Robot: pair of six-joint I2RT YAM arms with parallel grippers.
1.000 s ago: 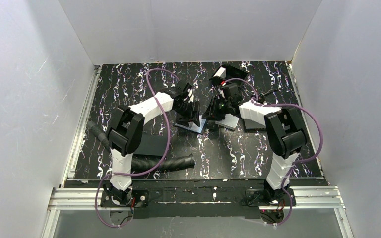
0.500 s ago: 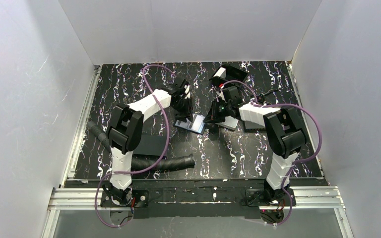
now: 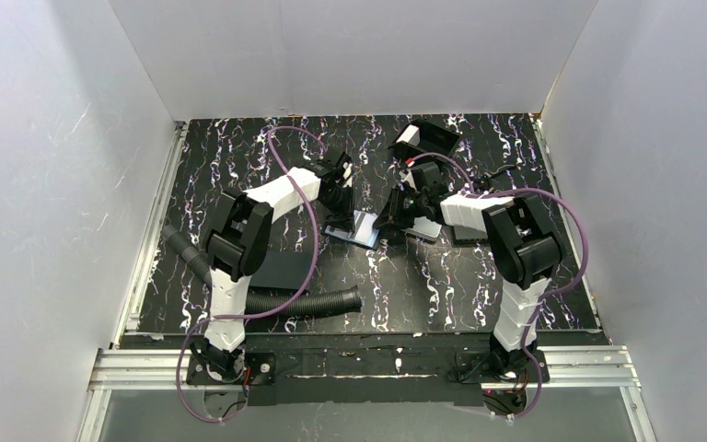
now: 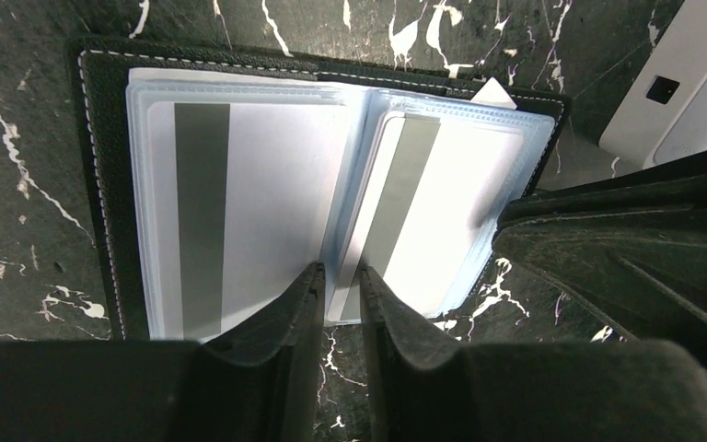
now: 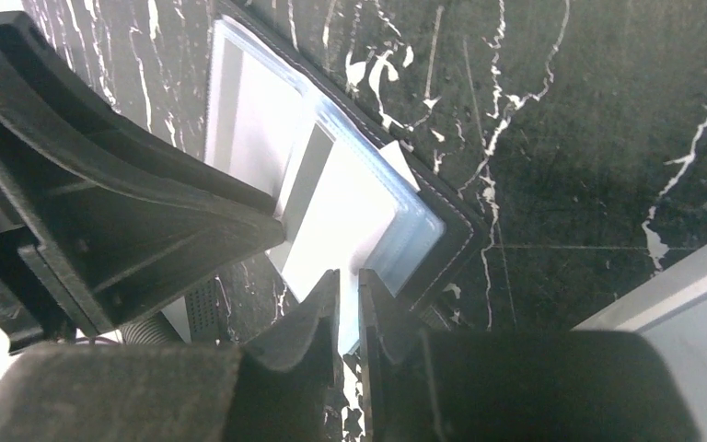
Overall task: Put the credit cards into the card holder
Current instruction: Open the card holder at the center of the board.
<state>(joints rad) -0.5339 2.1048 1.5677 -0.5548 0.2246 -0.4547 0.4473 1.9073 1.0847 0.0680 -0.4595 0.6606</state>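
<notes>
The card holder [image 3: 354,230] lies open on the marbled mat between both arms, black with white stitching [image 4: 101,184]. Its clear sleeves hold pale credit cards with grey stripes, one on the left page [image 4: 267,184] and one on the right leaf [image 4: 460,203]. My left gripper [image 4: 341,276] stands at the near edge by the fold, jaws a narrow slit apart, with the leaf's lower edge showing between the tips. My right gripper [image 5: 350,281] comes in from the other side. Its parted tips are at the outer edge of the raised leaf [image 5: 341,216] with its credit card.
A silver-grey case [image 3: 428,226] lies just right of the holder, showing pale in the left wrist view [image 4: 690,83]. A black corrugated hose [image 3: 295,302] and a flat black pad [image 3: 281,269] lie near the left arm. A black-and-white object [image 3: 422,138] sits at the back.
My left gripper has come down by the fold of the holder and narrowed its jaws. The pale open pages now show between the grippers. The right gripper has shifted slightly toward the near side.
</notes>
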